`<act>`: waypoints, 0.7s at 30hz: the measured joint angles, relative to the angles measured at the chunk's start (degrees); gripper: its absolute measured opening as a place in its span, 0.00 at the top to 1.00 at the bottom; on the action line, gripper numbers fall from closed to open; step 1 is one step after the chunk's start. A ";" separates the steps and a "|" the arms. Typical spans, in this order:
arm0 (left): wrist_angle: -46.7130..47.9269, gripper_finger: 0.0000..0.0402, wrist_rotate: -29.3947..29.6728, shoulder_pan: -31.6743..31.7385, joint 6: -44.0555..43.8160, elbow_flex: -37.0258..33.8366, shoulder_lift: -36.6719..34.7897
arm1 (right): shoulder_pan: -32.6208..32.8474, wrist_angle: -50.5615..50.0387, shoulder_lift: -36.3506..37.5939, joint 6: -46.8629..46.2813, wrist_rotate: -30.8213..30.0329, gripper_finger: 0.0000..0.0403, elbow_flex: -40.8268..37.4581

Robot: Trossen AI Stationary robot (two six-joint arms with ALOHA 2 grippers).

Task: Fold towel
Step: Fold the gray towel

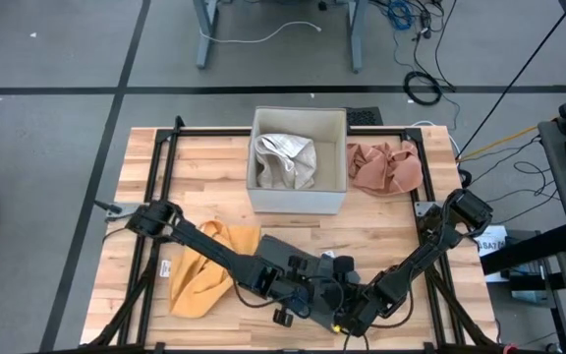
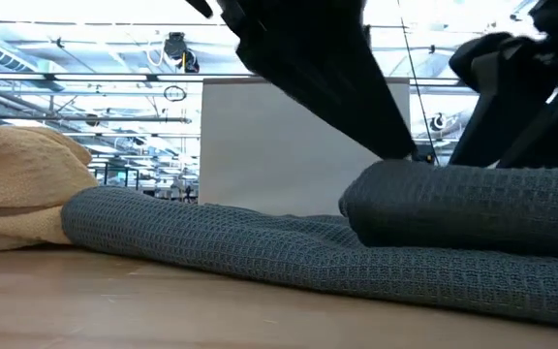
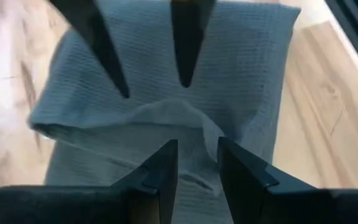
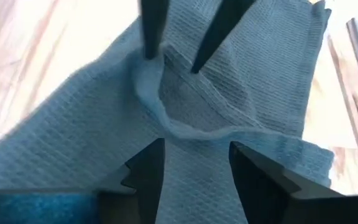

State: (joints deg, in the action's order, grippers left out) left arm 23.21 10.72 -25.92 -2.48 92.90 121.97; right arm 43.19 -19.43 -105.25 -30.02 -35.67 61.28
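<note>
Grey towel [image 1: 298, 264] sits around 6 o'clock on the table [image 1: 214, 167], left pincer [image 3: 196, 163] part open above a raised fold, right pincer [image 4: 194, 167] parted over it, presumably to carry that layer across.

Both arms matte black w/ slim jointed links, boxy wrist housings. Left gripper [image 3: 194, 163] & right gripper [image 4: 194, 165]: dark tapered wedge fingers.

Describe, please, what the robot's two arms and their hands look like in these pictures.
Both arms are dark, nearly black, built of slim jointed links with bulkier joint housings. The left arm and right arm carry black cables near the wrists. The left hand and right hand each end in two flat, matte dark fingers tapering to wedge-shaped tips. No markings are legible.
</note>
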 joint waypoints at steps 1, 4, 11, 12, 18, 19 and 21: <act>-0.36 0.70 0.00 -0.10 0.02 0.00 0.33 | -0.32 1.18 0.00 0.47 0.02 0.59 -0.65; -0.82 0.70 0.02 -0.51 0.00 0.00 0.68 | -1.60 5.90 -0.02 2.37 0.07 0.61 -2.64; -2.91 0.70 0.00 -2.37 0.73 0.00 0.68 | -4.74 10.58 -0.02 3.02 -0.42 0.64 -5.71; -3.08 0.70 0.00 -2.54 1.07 0.00 0.90 | -5.06 10.99 -0.02 3.10 -0.44 0.64 -5.79; -3.60 0.70 0.00 -1.98 1.55 0.00 2.65 | -6.56 12.78 -0.02 2.65 -0.14 0.65 -5.84; -3.48 0.70 0.02 -1.59 1.55 0.00 3.17 | -6.86 12.80 -0.02 2.33 -0.01 0.65 -5.84; -4.30 0.70 0.30 -1.03 1.37 0.05 4.08 | -7.18 13.25 -0.45 2.15 0.13 0.65 -5.84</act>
State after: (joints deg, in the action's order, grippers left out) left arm 18.91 11.02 -26.95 -1.11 92.95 126.05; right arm 36.01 -6.18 -105.70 -27.87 -35.54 55.44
